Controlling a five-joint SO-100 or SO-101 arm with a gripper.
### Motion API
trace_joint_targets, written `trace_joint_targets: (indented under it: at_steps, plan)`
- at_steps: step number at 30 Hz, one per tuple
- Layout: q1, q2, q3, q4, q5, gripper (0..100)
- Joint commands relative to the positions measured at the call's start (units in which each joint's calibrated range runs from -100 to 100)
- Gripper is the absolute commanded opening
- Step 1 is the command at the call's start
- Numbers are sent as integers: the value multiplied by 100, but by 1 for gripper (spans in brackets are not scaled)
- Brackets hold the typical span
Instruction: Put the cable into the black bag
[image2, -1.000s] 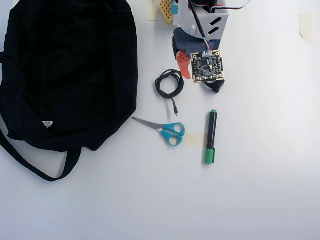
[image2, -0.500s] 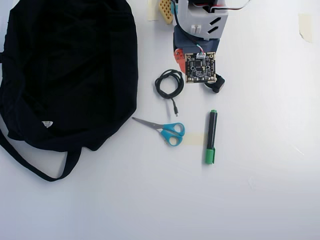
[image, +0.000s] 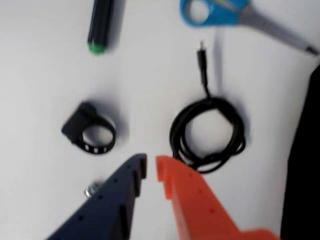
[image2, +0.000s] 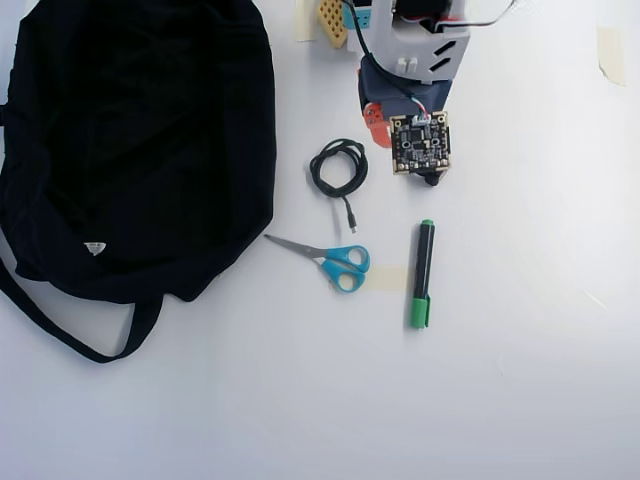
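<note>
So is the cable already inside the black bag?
No, in the overhead view the coiled cable lies on the white table, apart from the black bag.

White table (image2: 520, 400) carries bag (image2: 130, 140), cable (image2: 338, 167), scissors (image2: 335, 260), marker (image2: 422, 272), perhaps a clip (image: 90, 129).

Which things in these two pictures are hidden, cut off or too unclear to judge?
- Black ring-shaped part: blurred in the wrist view; in the overhead view the arm covers it.
- Small metal piece: wrist view, partly behind the dark finger, too blurred to identify.
- Black bag: overhead view, its opening cannot be made out; cut off at the top edge.
- End effector: overhead view, the arm hides its fingertips.
- Marker and scissors: cut off by the wrist view's top edge.
</note>
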Motion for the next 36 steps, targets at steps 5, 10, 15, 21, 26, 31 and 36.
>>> trace_joint_targets:
  at_steps: [5,10,15,21,26,31,36]
  plan:
    - [-17,-37,505,111,-13,3]
    - [50,-46,748,103,464,3]
    - [327,-46,1053,94,847,3]
    - [619,-37,1179,86,1272,14]
    - [798,-21,1215,17,1455,26]
    - [888,-21,1745,-664,1555,26]
    - [895,-21,2141,-1258,1555,26]
